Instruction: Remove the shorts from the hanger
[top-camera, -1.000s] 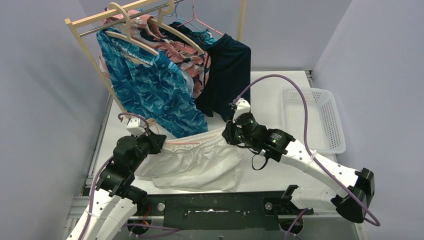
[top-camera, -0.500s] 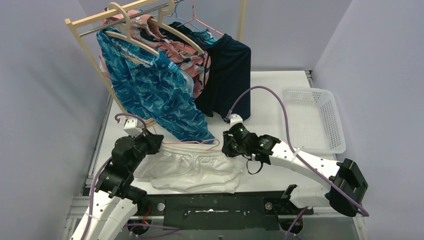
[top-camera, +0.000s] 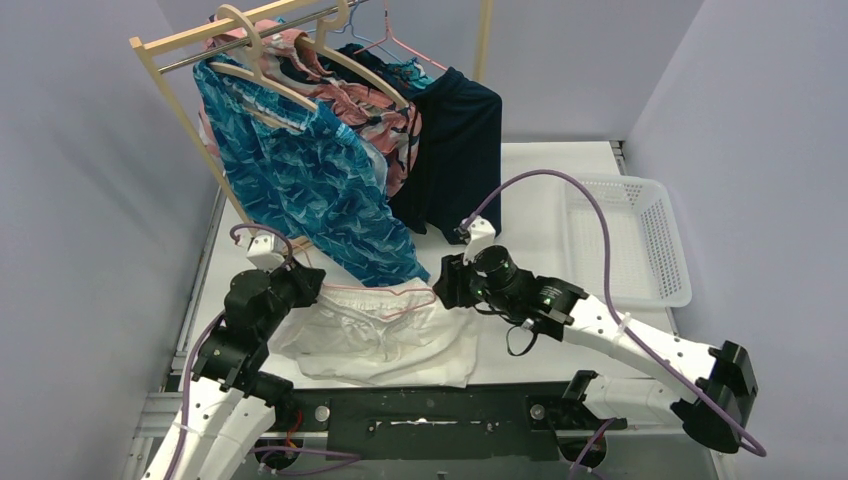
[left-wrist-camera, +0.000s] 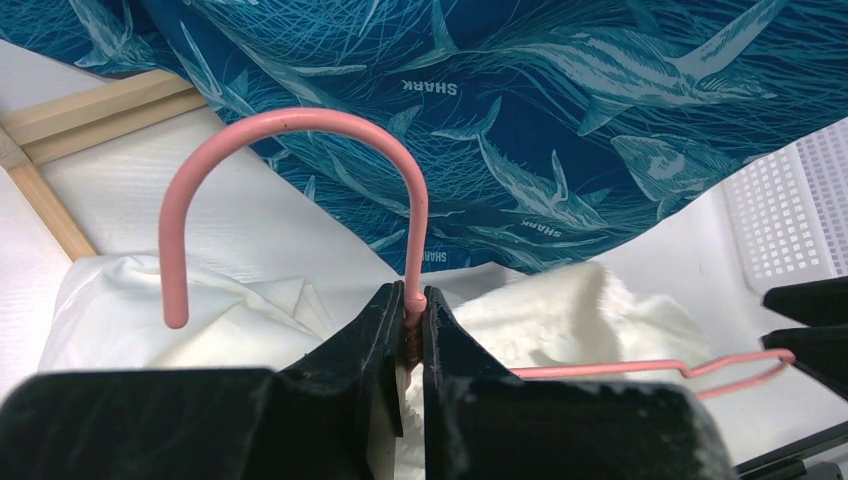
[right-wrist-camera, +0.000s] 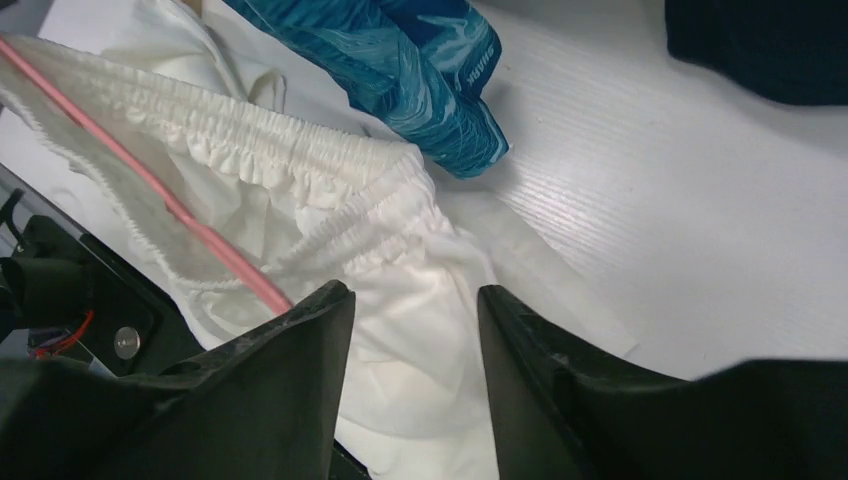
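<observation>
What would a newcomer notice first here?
Big teal shark-print fabric shorts hang from the wooden rack at rear left. Below, crumpled white fabric shorts lie on the table at its near edge; the left gripper clamps a pink wire hanger, the right gripper stands open over them.

Top view high above near edge of table (top-camera: 540, 200), looking down to far edge, left wrist close, low, facing far, right wrist close, angled down, all share white shorts (top-camera: 380, 335), pink hanger (left-wrist-camera: 290, 113)

place: robot lab cell | evidence: plain lilac walls (top-camera: 90, 230), white table (top-camera: 545, 215), two arms (top-camera: 620, 325) bolted to black rail (top-camera: 430, 412)
</observation>
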